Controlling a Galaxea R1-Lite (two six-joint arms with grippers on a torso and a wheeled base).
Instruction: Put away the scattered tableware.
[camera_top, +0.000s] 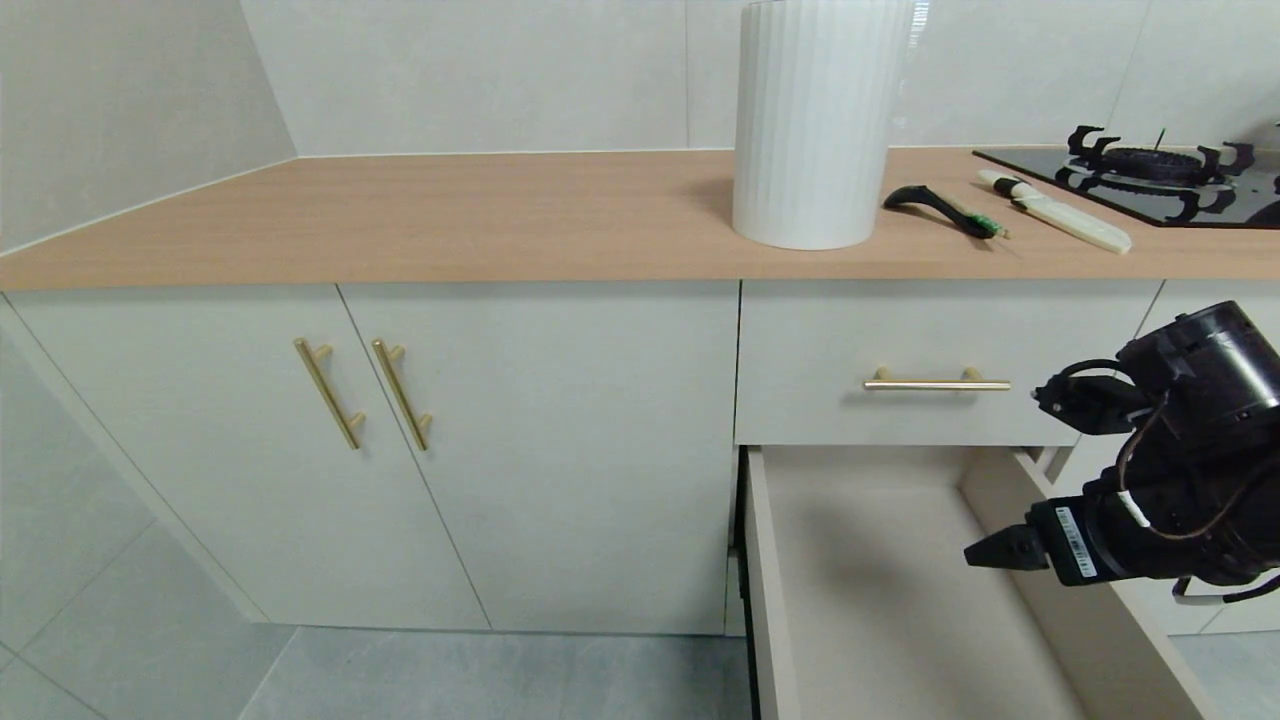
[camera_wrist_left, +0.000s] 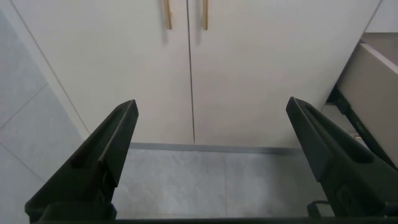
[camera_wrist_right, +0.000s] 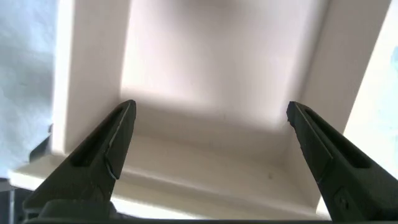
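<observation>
While the head view shows a black-handled utensil and a white knife lying near each other on the tabletop beside a ribbed white canister, the right hand hangs over the open drawer. Its wrist view shows its fingers spread wide, holding nothing; the left wrist view shows the left hand equally wide and empty before closed cabinet doors.
</observation>
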